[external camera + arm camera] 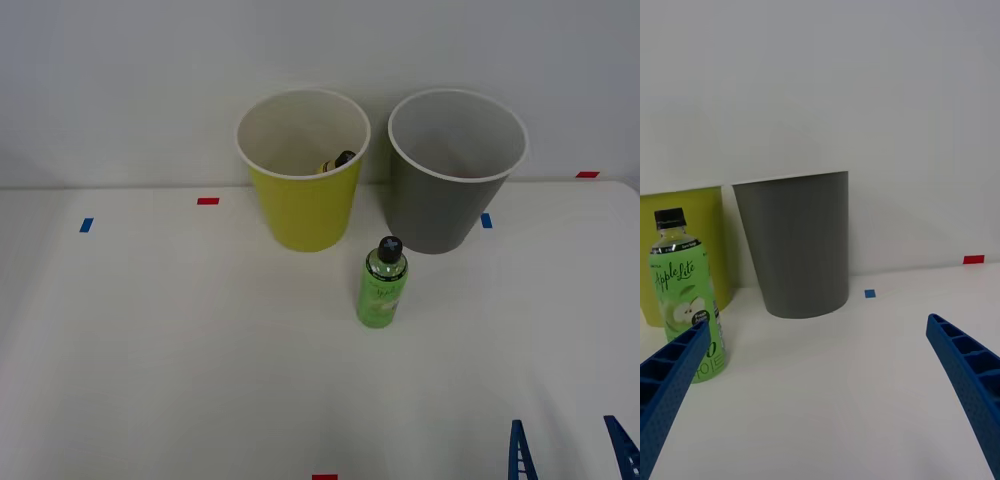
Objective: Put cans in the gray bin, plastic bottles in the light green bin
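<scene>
A bright green plastic bottle (pixel 382 285) (pixel 685 300) with a black cap stands upright on the white table, just in front of the two bins. Behind it to the left is the light green bin (pixel 304 170) (pixel 692 247); the dark cap of a yellowish bottle (pixel 338 161) shows inside it. The gray bin (pixel 452 175) (pixel 797 244) stands to the right of that one. My right gripper (pixel 570 455) (pixel 820 390) is open near the table's front right, well short of the green bottle, with nothing between its blue fingers (pixel 970 375).
Small red tape marks (pixel 208 201) and blue tape marks (pixel 86 225) dot the white table (pixel 180 370). A pale wall rises right behind the bins.
</scene>
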`<state>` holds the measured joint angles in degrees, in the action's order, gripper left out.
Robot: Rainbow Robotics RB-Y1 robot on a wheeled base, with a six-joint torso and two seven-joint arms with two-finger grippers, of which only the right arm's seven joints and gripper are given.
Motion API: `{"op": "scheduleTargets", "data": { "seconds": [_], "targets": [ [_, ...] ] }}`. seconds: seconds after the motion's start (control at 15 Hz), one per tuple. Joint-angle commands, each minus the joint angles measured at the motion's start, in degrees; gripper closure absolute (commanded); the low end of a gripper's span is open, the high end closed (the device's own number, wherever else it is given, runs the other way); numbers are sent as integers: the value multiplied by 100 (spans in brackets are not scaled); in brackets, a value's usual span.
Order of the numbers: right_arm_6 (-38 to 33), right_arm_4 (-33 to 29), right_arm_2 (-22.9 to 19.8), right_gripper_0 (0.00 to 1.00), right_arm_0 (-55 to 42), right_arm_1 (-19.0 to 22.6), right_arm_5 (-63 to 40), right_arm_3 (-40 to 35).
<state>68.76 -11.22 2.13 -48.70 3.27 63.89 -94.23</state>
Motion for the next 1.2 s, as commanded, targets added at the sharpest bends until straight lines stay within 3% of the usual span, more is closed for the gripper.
{"op": "scheduleTargets", "data": {
  "seconds": [0.07,1.2],
  "targets": [
    [68,-73,-46,0,1,-1,1,-78],
    [85,-91,-54,0,1,-1,10,-78]
  ]
}}
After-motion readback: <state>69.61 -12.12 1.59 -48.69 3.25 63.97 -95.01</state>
